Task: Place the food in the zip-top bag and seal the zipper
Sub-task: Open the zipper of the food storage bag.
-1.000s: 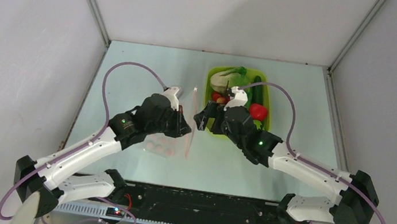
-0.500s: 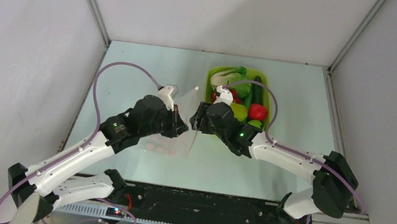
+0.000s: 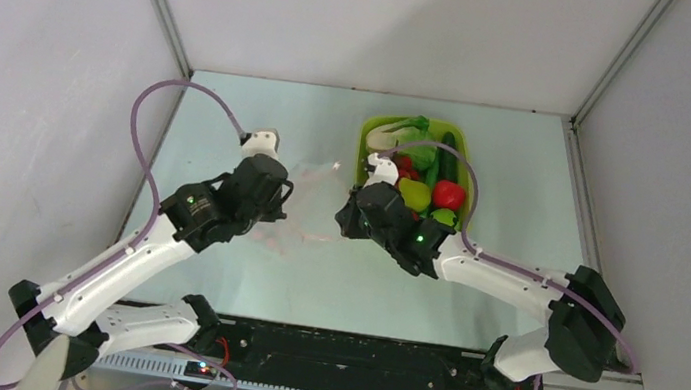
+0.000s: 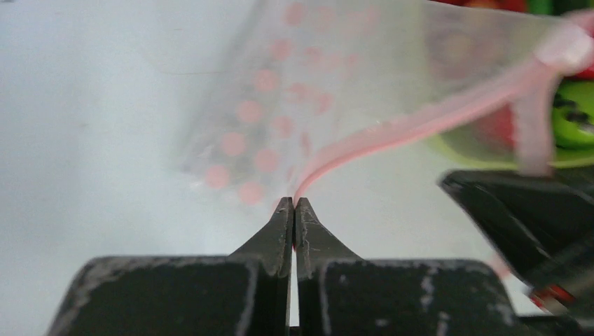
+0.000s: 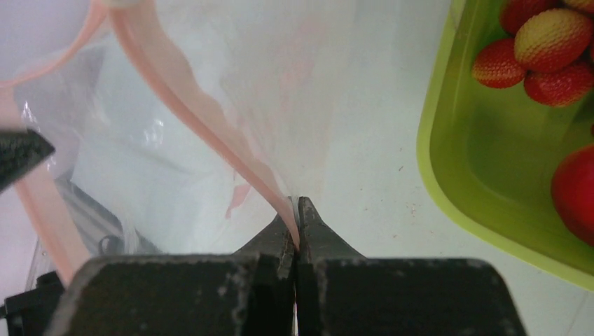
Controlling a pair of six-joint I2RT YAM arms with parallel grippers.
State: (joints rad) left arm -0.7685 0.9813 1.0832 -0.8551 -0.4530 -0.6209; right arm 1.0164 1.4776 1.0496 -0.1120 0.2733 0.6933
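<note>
zip-top bag [image 3: 308,200] is held just left of the green tray [image 3: 364,147], over the table [image 3: 230,119]. left gripper [image 4: 294,206] is clamped on the pink zipper [image 4: 392,129]. right gripper [image 5: 298,206] pinches the same strip nearer the tray. food [image 3: 417,194] sits in the tray.

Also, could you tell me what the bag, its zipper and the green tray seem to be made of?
The zip-top bag looks like thin, clear, glossy plastic film: the table shows through and it creases. The zipper seems thicker, matte pink plastic, bending in a smooth curve. The tray looks like rigid, smooth lime-green moulded plastic with a soft sheen.
</note>
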